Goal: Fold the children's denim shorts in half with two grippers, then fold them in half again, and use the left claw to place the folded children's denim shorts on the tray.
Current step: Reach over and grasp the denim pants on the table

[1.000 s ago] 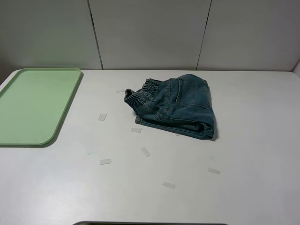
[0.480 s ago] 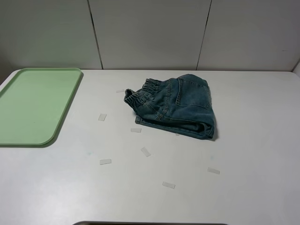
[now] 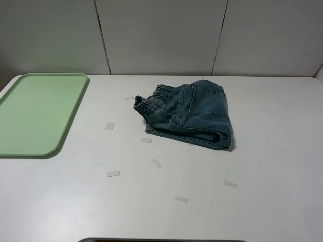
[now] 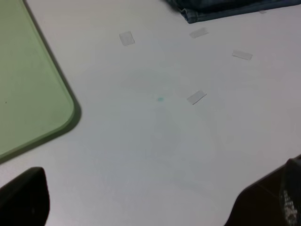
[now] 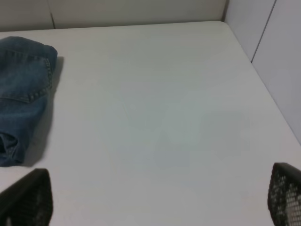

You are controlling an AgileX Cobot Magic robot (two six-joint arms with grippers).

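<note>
Left gripper (image 4: pixel 146 200) and right gripper (image 5: pixel 155 195) are hovering, fingers wide apart, empty; denim shorts (image 3: pixel 187 113) are lying right of the tray (image 3: pixel 35 113).

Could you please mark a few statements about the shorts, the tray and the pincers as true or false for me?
1. The denim shorts lie on the green tray. False: they lie on the white table, apart from the tray.
2. The tray sits on the left in the high view. True.
3. The left pincer grips the shorts. False: it is open and holds nothing.
4. The right pincer is open. True.
5. Small tape strips dot the table. True.
</note>
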